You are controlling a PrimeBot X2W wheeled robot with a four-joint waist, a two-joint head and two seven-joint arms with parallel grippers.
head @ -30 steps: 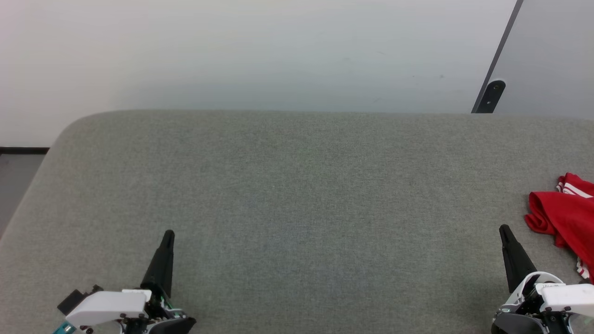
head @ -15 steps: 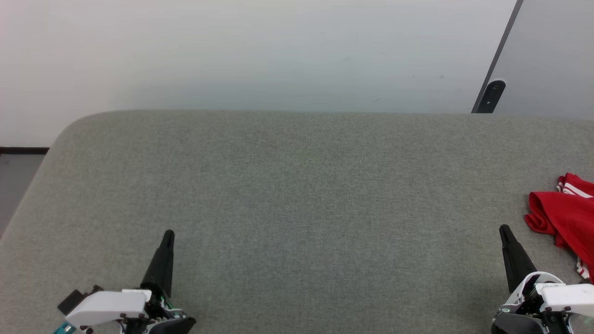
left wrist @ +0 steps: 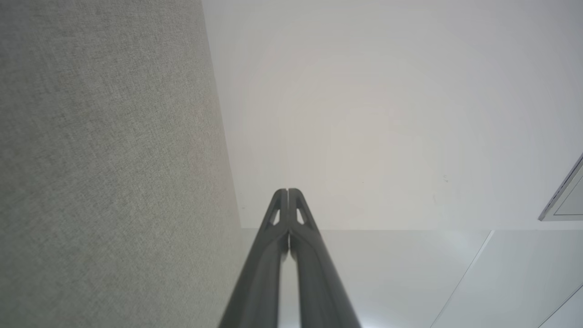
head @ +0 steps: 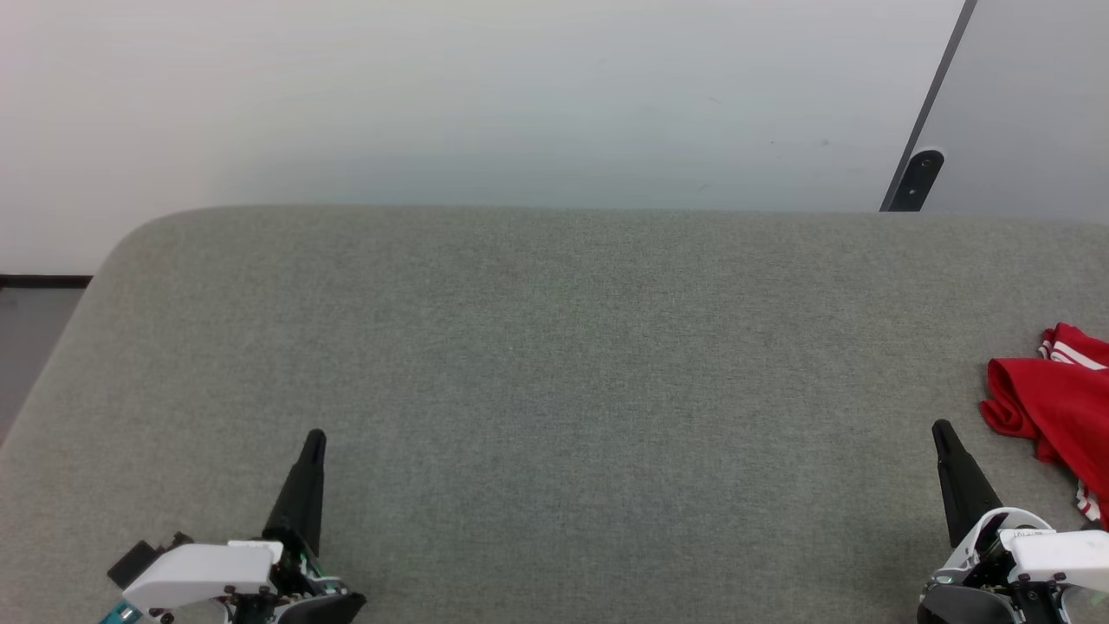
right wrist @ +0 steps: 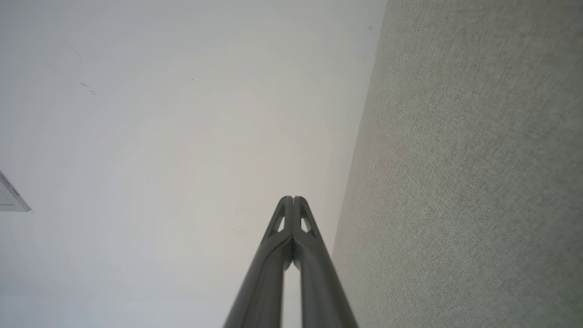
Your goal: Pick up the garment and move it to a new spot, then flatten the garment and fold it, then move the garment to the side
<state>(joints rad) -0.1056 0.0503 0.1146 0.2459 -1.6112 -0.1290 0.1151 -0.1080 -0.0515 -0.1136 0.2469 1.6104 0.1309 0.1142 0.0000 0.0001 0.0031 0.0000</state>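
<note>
While left end effector (head: 314, 438), right end effector (head: 940, 429) pinched together, garment (head: 1059, 406) crumpled far right on cushion (head: 554, 347).

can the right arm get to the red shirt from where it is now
Probably yes: the garment lies bunched near the right gripper, a little ahead and to its right, with only bare grey surface between them. The gripper is shut, so it must open first.

A grey fabric-covered worktop (head: 554, 347) with a rounded far-left corner lies before a pale wall (head: 433, 104); a dark-edged grey panel (head: 1031, 104) stands upper right.
</note>
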